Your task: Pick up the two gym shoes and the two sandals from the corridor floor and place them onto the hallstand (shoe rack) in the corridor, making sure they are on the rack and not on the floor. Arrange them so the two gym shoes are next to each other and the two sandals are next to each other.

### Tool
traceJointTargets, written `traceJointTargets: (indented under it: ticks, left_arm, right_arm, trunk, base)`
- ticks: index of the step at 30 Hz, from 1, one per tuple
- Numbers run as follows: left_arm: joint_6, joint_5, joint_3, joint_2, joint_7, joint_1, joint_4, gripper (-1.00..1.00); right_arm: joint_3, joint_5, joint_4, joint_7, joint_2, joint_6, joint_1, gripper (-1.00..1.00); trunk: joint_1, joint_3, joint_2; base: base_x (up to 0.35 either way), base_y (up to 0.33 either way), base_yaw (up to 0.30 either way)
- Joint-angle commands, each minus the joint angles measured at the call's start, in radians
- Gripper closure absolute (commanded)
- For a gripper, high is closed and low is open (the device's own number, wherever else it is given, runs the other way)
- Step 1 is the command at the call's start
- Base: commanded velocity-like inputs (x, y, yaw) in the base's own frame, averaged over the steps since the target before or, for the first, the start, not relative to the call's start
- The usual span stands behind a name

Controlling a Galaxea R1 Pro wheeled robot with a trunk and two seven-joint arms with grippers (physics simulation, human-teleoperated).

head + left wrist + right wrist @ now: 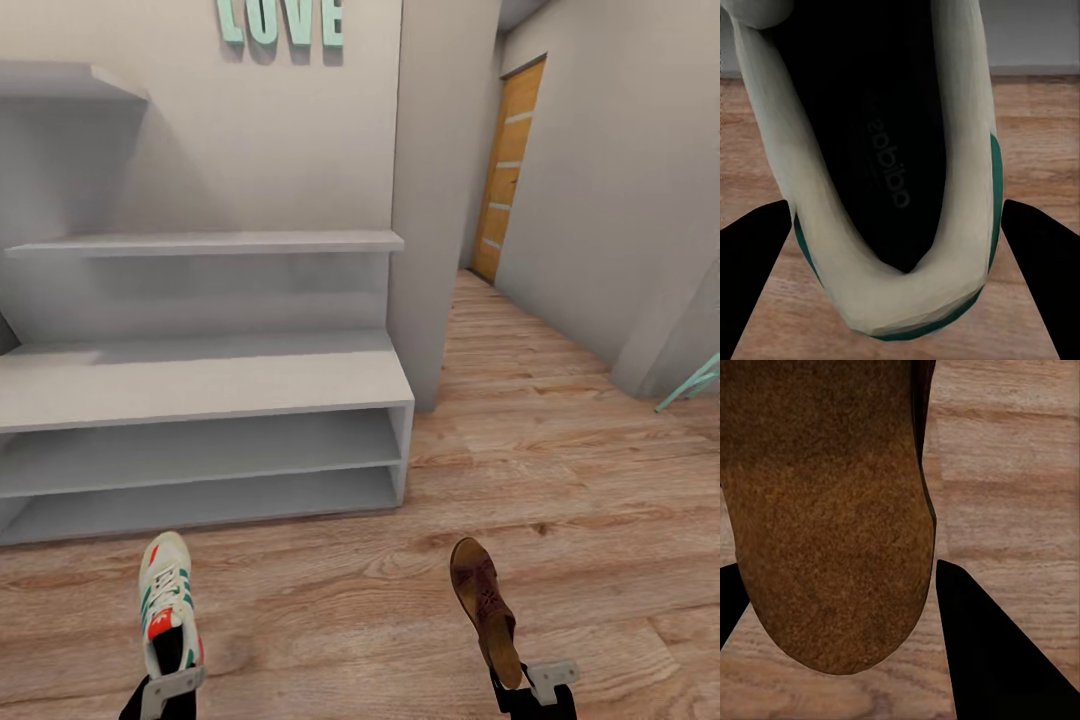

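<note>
Lower frame — left gripper (168,690) pinching a gym shoe (166,600), right gripper (530,688) pinching a sandal (483,605).
Hallstand (200,385) bench bare — nothing placed yet.

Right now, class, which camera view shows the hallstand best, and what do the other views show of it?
The head view: the hallstand appears with its bench top, two open shelf rows and wall shelves. The left wrist view, close on the gym shoe, catches a grey strip beyond the floor, possibly its base. The right wrist view shows the sandal and floor.
</note>
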Motion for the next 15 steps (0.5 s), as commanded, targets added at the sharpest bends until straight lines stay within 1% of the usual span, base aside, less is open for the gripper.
traceJointTargets:
  ticks: [1,3,4,5,6,7,8,9,10,11,13,14,15]
  left_arm:
    - [0.005,0.002,-0.001,0.002,0.003,-0.003,0.004,1.0]
    - [0.06,0.001,-0.001,0.004,0.0,-0.015,-0.003,1.0]
    - [0.103,0.0,-0.001,0.004,-0.001,-0.036,-0.01,1.0]
    - [0.222,0.0,-0.002,0.004,-0.005,-0.111,-0.023,1.0]
    - [0.27,0.0,-0.002,0.004,-0.011,-0.146,-0.026,1.0]
    - [0.337,0.0,-0.002,0.002,-0.026,-0.198,-0.028,1.0]
    - [0.429,-0.001,-0.005,-0.006,-0.057,-0.273,-0.031,1.0]
    - [0.523,-0.001,-0.018,-0.01,-0.081,-0.35,-0.032,1.0]
    - [0.575,-0.001,-0.029,-0.011,-0.089,-0.39,-0.031,1.0]
    - [0.598,-0.001,-0.035,-0.011,-0.091,-0.407,-0.031,1.0]
    - [0.666,-0.001,-0.057,-0.013,-0.098,-0.464,-0.031,1.0]
    - [0.68,-0.001,-0.064,-0.014,-0.1,-0.476,-0.03,1.0]
    - [0.703,-0.001,-0.078,-0.015,-0.107,-0.498,-0.029,1.0]
  right_arm:
    - [-0.009,0.004,0.001,0.009,0.0,-0.002,-0.001,1.0]
    - [-0.009,0.005,0.001,0.009,0.0,-0.002,-0.001,1.0]
    - [-0.009,0.005,0.001,0.009,0.0,-0.002,0.0,1.0]
    - [-0.009,0.005,0.001,0.008,0.0,-0.002,0.0,1.0]
    - [-0.009,0.005,0.001,0.008,-0.001,-0.002,-0.001,1.0]
    - [-0.009,0.005,0.001,0.008,-0.001,-0.002,-0.001,1.0]
    - [-0.009,0.005,0.001,0.008,-0.001,-0.002,-0.001,1.0]
    - [-0.009,0.005,0.001,0.008,-0.001,-0.002,-0.001,1.0]
    - [-0.008,0.005,0.001,0.008,-0.001,-0.003,-0.001,1.0]
    - [-0.008,0.005,0.001,0.008,-0.001,-0.002,-0.001,1.0]
    - [-0.008,0.006,0.001,0.008,-0.001,-0.002,0.0,1.0]
    - [-0.007,0.006,0.001,0.008,-0.001,-0.002,0.0,1.0]
    - [-0.007,0.006,0.001,0.008,-0.001,-0.002,0.0,1.0]
  trunk:
    - [0.0,-0.001,0.0]
    - [0.0,-0.001,0.0]
    - [0.0,-0.001,0.0]
    - [0.0,-0.001,0.0]
    - [0.0,-0.001,0.0]
    - [0.0,-0.001,0.0]
    - [0.0,-0.001,0.0]
    - [0.0,-0.001,0.0]
    - [0.0,-0.001,0.0]
    - [0.0,-0.001,0.0]
    - [0.0,-0.001,0.0]
    - [0.0,-0.001,0.0]
    - [0.0,-0.001,0.0]
  base:
    - [0.0,0.004,-0.005]
    - [0.0,0.001,-0.002]
    - [0.0,0.0,0.0]
    - [0.0,0.0,0.0]
    - [0.0,0.0,0.0]
    - [0.0,0.0,0.0]
    - [0.0,0.0,0.0]
    - [0.0,0.0,0.0]
    - [0.0,0.0,0.0]
    - [0.0,0.0,0.0]
    - [0.0,0.0,0.0]
    - [0.0,0.0,0.0]
    - [0.0,0.0,0.0]
